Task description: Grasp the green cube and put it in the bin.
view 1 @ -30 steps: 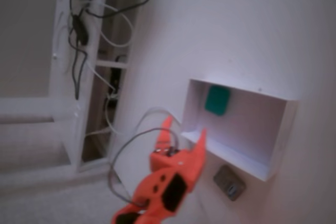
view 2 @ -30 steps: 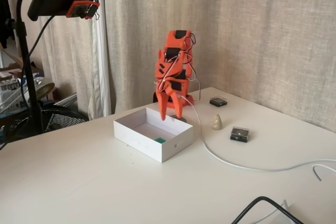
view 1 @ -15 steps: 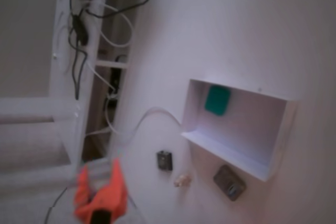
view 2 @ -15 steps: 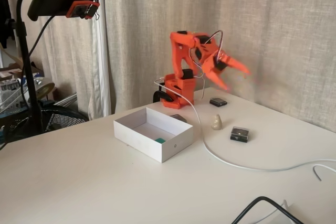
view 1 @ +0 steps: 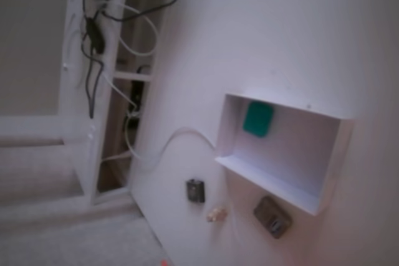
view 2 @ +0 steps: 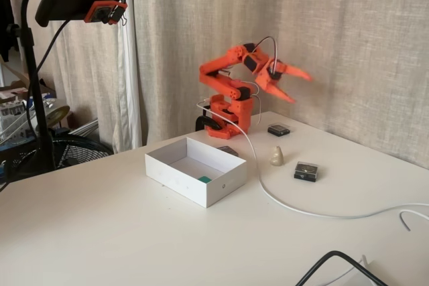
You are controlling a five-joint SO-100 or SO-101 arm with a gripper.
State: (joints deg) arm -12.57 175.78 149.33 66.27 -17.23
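Note:
The green cube [view 1: 257, 119] lies on the floor of the white bin [view 1: 293, 147], close to one wall. In the other fixed view the cube [view 2: 204, 179] shows as a small teal spot near the front wall of the bin [view 2: 181, 180]. My orange gripper [view 2: 301, 89] hangs high in the air to the right of the arm's base, well away from the bin. Its fingers are spread open with nothing between them. The gripper is out of the fixed view that looks down on the bin.
Two dark square blocks [view 2: 279, 129] [view 2: 305, 171] and a beige lump [view 2: 276, 157] sit right of the bin. A white cable [view 2: 288, 205] curves across the table. A camera on a black stand [view 2: 74, 5] rises at the left. A black cable [view 2: 335, 258] lies at the front.
The arm rose from over the bin, swung right and folded back, leaving the view that looks down on the bin. The green cube stayed in the bin.

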